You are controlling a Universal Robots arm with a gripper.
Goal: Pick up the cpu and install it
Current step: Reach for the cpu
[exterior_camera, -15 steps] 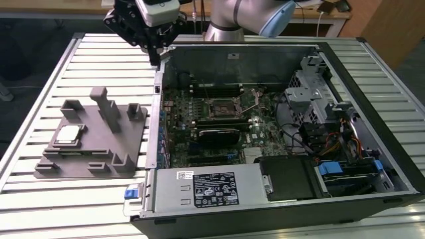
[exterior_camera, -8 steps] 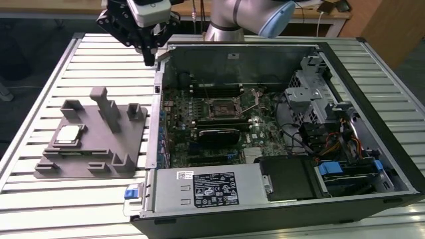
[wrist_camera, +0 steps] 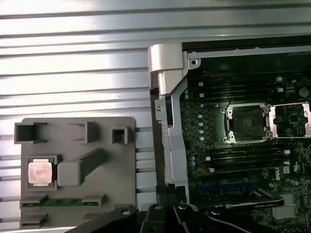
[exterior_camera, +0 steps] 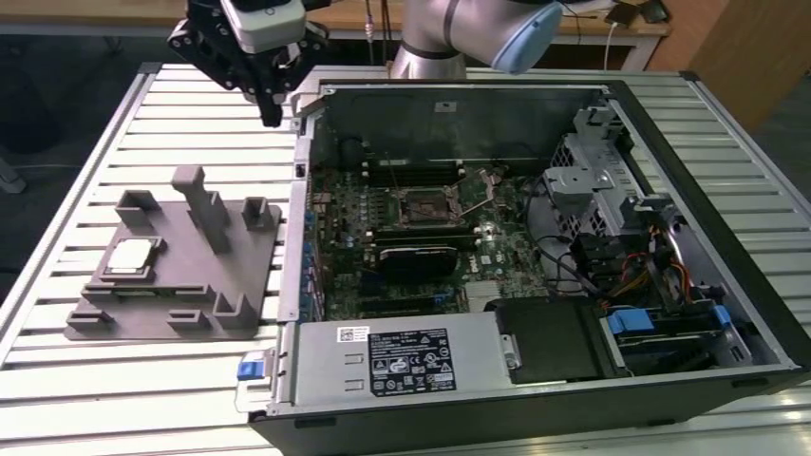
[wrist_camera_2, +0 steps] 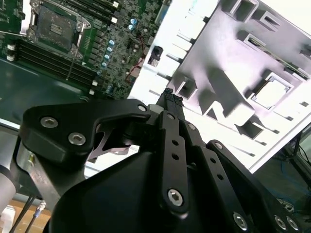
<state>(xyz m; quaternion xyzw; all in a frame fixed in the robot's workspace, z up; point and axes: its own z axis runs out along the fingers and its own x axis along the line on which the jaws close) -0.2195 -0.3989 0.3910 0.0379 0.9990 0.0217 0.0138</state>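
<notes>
The cpu [exterior_camera: 131, 256], a small square chip with a shiny silver top, lies flat in a recess of the grey plastic tray [exterior_camera: 190, 309] on the table at the exterior view's left. Both wrist views show the cpu [wrist_camera: 40, 172] [wrist_camera_2: 272, 92] in the tray [wrist_camera: 112, 165] [wrist_camera_2: 228, 39]. My gripper [exterior_camera: 270, 116] hangs above the table near the case's back corner, well away from the chip. Its black fingers [wrist_camera_2: 170, 99] meet at the tips with nothing between them. The motherboard's cpu socket [exterior_camera: 424, 206] [wrist_camera: 245, 124] [wrist_camera_2: 54, 24] stands bare, with its metal load plate [wrist_camera: 291, 119] flipped open beside it.
The open computer case [exterior_camera: 709, 123] lies on its side on the slatted metal table [exterior_camera: 152, 123]. Upright posts [exterior_camera: 193, 195] rise from the tray. Below the socket sits a black block [exterior_camera: 419, 258]. The power supply [exterior_camera: 393, 361] and drive cages [exterior_camera: 609, 180] crowd the case.
</notes>
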